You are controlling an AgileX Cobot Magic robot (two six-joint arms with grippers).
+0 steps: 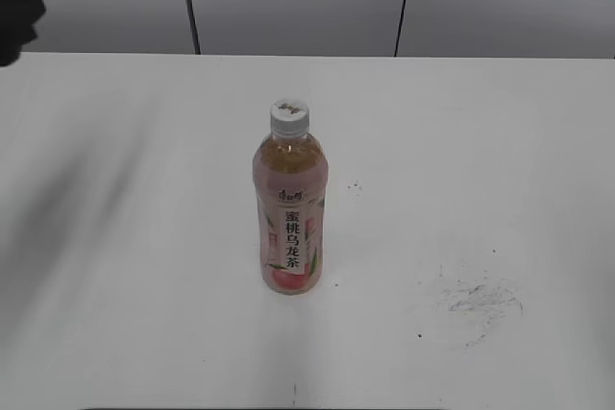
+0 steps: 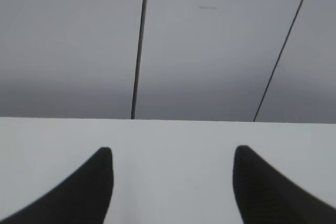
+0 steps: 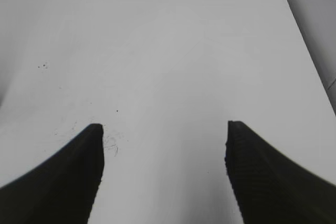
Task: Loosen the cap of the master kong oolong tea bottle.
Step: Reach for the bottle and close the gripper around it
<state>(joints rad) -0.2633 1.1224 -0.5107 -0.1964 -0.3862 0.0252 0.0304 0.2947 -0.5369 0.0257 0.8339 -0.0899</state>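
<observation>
Standing upright mid-desk is the master kong oolong tea bottle (image 1: pixel 289 210), long axis vertical, label facing the exterior camera, the cap (image 1: pixel 289 117) on top and pointing straight up, seated on the neck as far as I can tell. Amber tea fills it nearly to the neck. Nothing touches it. White desk (image 1: pixel 500 160) around it is bare apart from some grey scuff marks (image 1: pixel 479 302) off to the bottle's right, nearer the front edge. Left gripper (image 2: pixel 173 163): fingers spread wide, nothing between them, wrist view shows only desk and the grey wall panels behind, no bottle. Right gripper (image 3: pixel 164 140): fingers also spread wide, nothing held, looking down at bare desk with the same scuffs by its left finger (image 3: pixel 73 171). Neither wrist view has the bottle in frame, so both arms look well apart from it; a dark shape (image 1: pixel 19 16) at the exterior view's top-left corner may be part of the left arm, can't confirm. Which arm is nearer: can't tell. My read: nothing started yet. Likely one arm needs to clamp the body from the side, the other come down on the cap along the vertical axis and twist.
</observation>
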